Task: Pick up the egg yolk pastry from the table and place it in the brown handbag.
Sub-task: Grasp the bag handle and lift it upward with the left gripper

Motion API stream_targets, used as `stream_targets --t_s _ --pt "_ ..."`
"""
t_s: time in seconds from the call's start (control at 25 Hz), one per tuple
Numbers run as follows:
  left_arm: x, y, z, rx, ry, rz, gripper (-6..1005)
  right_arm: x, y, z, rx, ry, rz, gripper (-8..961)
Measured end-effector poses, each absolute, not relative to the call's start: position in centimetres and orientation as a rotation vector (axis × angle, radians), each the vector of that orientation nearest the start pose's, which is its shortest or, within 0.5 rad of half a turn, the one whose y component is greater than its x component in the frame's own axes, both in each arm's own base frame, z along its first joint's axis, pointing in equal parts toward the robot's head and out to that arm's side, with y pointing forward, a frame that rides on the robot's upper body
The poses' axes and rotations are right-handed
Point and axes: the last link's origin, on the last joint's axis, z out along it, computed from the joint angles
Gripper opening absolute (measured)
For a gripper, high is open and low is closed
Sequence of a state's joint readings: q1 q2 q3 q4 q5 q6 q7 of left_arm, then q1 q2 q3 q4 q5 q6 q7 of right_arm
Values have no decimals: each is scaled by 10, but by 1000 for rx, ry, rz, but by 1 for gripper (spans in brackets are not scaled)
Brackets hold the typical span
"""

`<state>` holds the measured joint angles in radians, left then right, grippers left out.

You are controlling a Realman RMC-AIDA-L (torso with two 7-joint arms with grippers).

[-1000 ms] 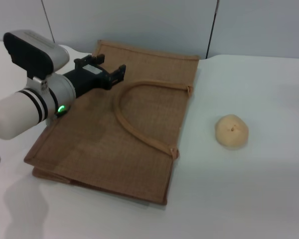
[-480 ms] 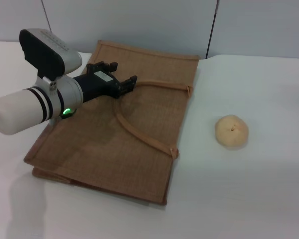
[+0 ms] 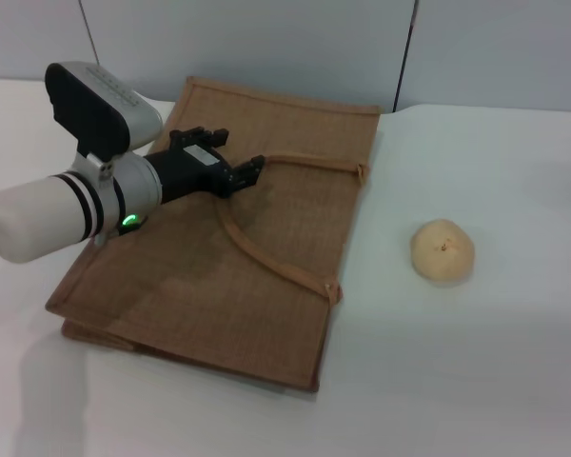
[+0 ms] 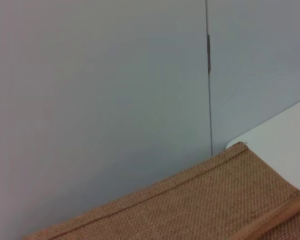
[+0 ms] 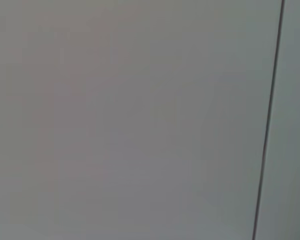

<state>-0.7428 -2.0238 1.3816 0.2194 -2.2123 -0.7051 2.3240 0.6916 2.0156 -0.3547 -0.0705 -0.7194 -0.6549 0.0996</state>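
Left gripper (image 3: 240,169): we see it over the brown handbag (image 3: 266,286), near the strap; fingers seemingly spread.
Egg yolk pastry (image 3: 443,251): right, alone on the table (image 3: 495,362).

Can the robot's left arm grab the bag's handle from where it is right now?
Probably yes. The left gripper hovers over the brown handbag, right beside its strap handle, and nothing sits between them. The bag lies flat, so the handle may be hard to pinch.
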Motion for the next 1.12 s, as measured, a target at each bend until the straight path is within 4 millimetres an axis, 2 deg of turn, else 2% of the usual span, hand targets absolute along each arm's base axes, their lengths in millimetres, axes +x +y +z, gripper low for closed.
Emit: stream_targets --t_s 0.52,1.12 --pt "-262 420 -53 -2302 -608 -387 693 366 414 50 -1398 775 337 894" --pt "-269 423 -50 -2265 -692 -352 693 365 416 49 -1402 781 333 894"
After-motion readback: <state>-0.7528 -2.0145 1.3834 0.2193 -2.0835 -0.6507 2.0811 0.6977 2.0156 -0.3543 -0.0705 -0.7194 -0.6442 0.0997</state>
